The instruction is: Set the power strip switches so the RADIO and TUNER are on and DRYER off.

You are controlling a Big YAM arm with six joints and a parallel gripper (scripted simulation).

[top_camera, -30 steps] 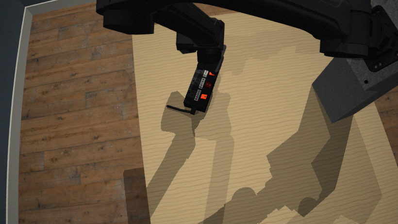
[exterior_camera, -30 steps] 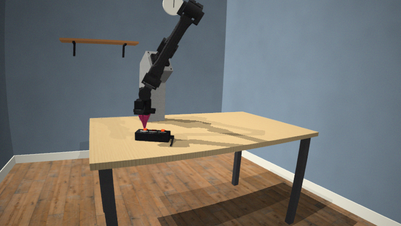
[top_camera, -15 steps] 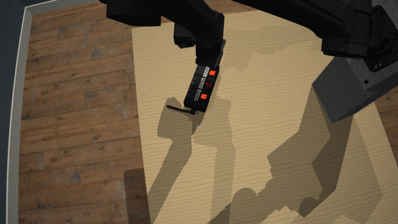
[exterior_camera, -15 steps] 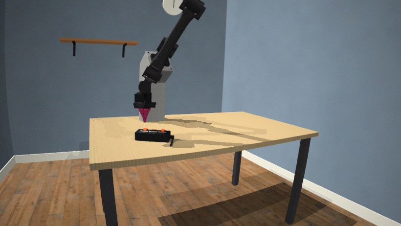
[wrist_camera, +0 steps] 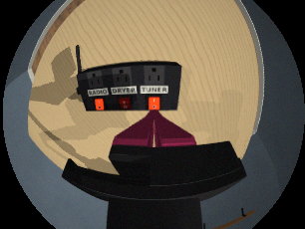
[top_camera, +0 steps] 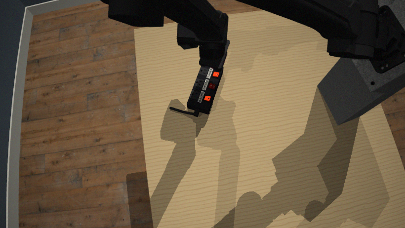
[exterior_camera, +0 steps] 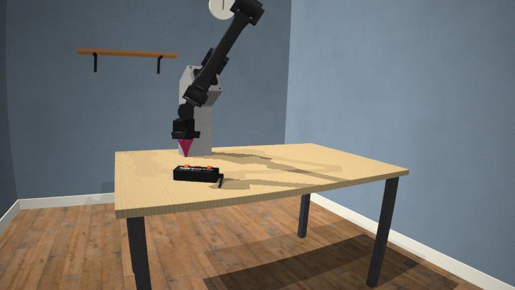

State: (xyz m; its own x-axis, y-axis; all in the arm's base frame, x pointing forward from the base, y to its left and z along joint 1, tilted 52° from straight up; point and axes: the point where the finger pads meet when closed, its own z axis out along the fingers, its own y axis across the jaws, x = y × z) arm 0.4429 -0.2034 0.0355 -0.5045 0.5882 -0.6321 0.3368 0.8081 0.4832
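A black power strip lies flat on the table, the right way up, with a short cord stub. It also shows in the exterior view and the wrist view. The RADIO switch glows bright orange, the DRYER switch is dark red, and the TUNER switch glows bright orange. In the wrist view they are RADIO, DRYER and TUNER. My gripper is shut and empty, its magenta fingers together, above the TUNER end of the strip and clear of it.
The grey robot base stands at the table's far edge behind the strip. The strip lies near the table's left edge. A wall shelf hangs far behind.
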